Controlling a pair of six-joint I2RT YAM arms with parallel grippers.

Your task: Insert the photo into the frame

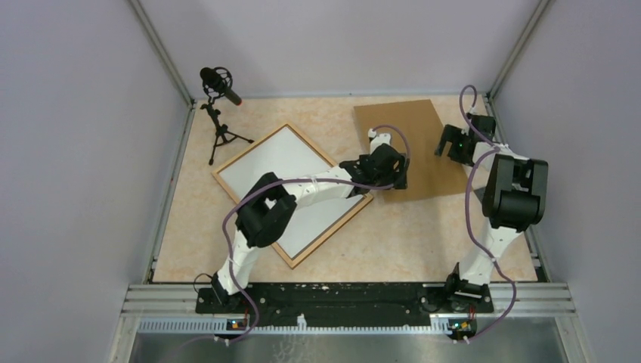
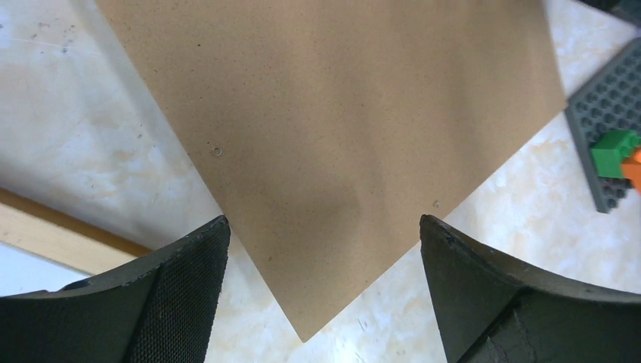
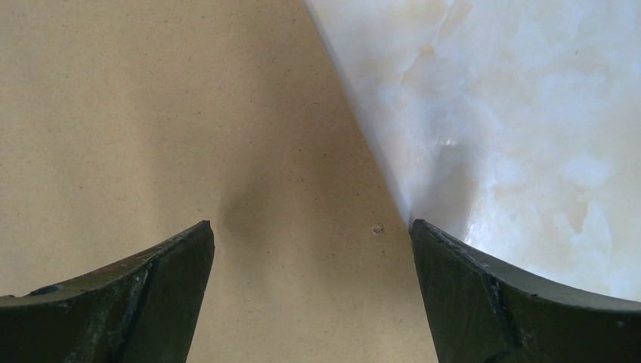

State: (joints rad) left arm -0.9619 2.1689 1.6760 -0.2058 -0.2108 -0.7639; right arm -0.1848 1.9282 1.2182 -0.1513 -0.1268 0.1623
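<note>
The frame (image 1: 227, 168) of light wood lies as a diamond left of centre. A plain white sheet (image 1: 291, 178) fills it, which looks like the photo with its white back up; no printed side shows. My left arm reaches across it. My left gripper (image 1: 394, 180) is open and empty above the near corner of the brown backing board (image 1: 404, 132). In the left wrist view (image 2: 323, 223) that board corner (image 2: 340, 151) lies between the fingers, with a strip of the frame (image 2: 53, 236) at lower left. My right gripper (image 1: 451, 144) is open over the board's right edge (image 3: 189, 113).
A microphone on a small tripod (image 1: 219, 106) stands at the back left. A grey studded plate with green and orange bricks (image 2: 608, 151) lies just right of the board. Grey walls enclose the marble tabletop (image 1: 196, 242).
</note>
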